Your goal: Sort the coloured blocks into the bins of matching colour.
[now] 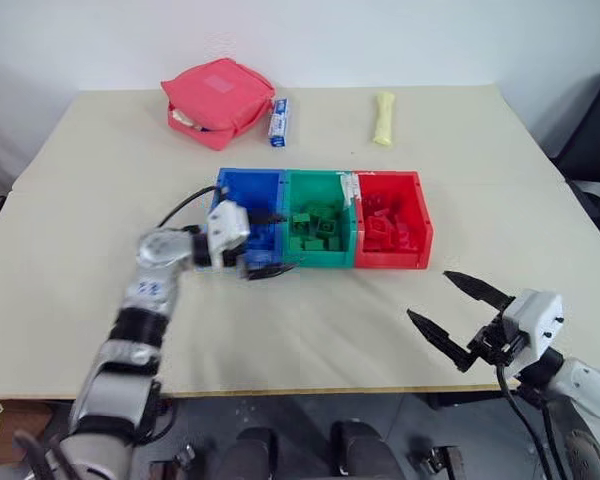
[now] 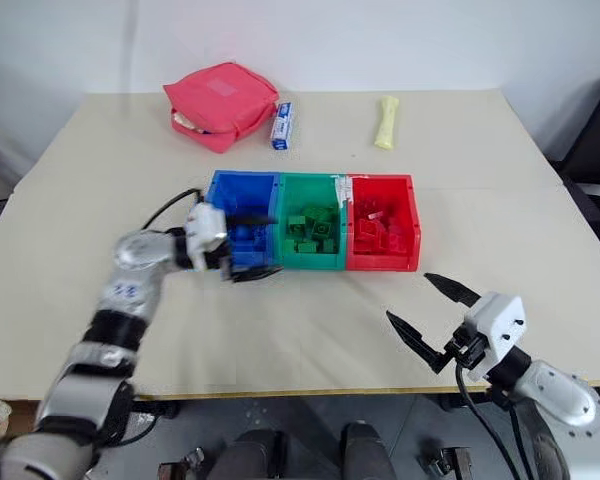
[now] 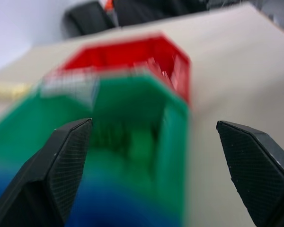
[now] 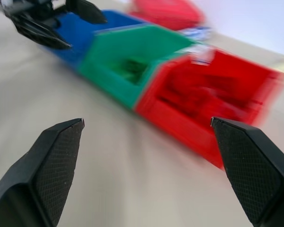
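Three joined bins stand in a row mid-table: blue bin [image 1: 248, 177], green bin [image 1: 318, 176], red bin [image 1: 392, 258]. Green blocks [image 1: 315, 230] lie in the green bin, red blocks [image 1: 385, 228] in the red one, and blue blocks [image 1: 261, 237] in the blue one. My left gripper [image 1: 270, 243] is open at the blue bin's near corner. One finger is over the bin and the other is in front of its wall, with nothing between them. My right gripper [image 1: 430, 295] hangs open and empty near the table's front edge, in front of the red bin.
A pink zip pouch [image 1: 218, 100] lies at the back left, with a small blue-and-white box [image 1: 279, 121] beside it. A pale yellow roll [image 1: 383, 118] lies at the back centre. Bare tabletop [image 1: 320, 330] spreads between the bins and the front edge.
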